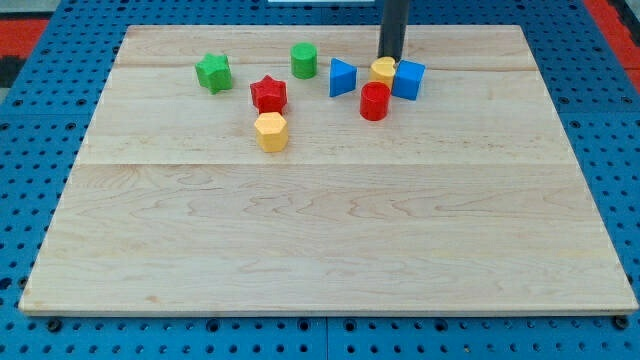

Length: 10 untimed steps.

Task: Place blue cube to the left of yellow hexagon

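The blue cube [408, 79] sits near the board's top, right of centre. It touches a yellow block [384, 70] on its left. The yellow hexagon [271, 131] lies well to the view's left and lower down, below the red star [268, 94]. My tip [390, 58] stands just above the yellow block and the blue cube's upper left corner, close to both.
A red cylinder [375, 101] sits just below the yellow block. A blue triangular block [342, 77] lies left of it. A green cylinder [304, 60] and a green star [213, 72] sit at the upper left. The wooden board [330, 240] rests on a blue pegboard.
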Motion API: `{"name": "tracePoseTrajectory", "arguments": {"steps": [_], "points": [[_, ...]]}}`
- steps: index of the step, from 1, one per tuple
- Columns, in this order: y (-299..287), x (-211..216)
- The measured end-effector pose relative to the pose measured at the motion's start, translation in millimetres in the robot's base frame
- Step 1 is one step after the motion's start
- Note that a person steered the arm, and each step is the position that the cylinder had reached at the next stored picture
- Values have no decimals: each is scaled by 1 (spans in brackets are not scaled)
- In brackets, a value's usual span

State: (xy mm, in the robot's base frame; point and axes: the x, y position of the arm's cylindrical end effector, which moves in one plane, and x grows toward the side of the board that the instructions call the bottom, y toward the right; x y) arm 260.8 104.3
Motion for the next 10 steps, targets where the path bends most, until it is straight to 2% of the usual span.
{"name": "tracePoseTrajectory", "arguments": {"steps": [1,3,6,8,10], "points": [[19,22],[-19,57],[-2,131],[22,135],[41,216]]}}
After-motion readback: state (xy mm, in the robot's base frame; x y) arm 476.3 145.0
